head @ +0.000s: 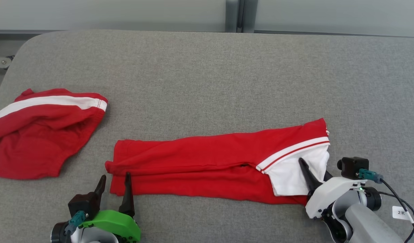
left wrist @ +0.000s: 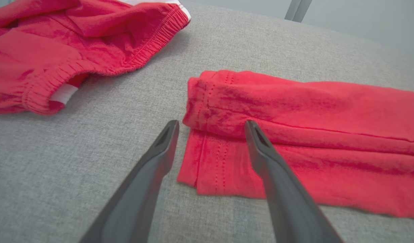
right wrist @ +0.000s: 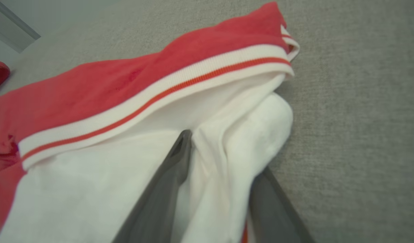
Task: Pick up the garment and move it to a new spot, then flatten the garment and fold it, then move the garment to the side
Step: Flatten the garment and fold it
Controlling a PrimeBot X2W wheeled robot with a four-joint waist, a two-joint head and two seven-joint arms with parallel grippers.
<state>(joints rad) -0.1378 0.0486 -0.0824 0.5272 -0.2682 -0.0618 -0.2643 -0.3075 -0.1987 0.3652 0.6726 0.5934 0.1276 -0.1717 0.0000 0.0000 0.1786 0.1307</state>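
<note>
Shorts [head: 45, 135] are being left lying at far left of the table [head: 207, 67]. The left gripper [head: 115, 175] is being held spread over the left edge of the garment [head: 200, 158], which is lying folded at centre-right. Its white end is being straddled by the right gripper [head: 314, 170]; clamped or not cannot be told.

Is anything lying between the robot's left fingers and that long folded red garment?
Nothing visible does. The left fingers hang open beside the folded garment, one over its corner. The other red garment lies apart, further left.
</note>
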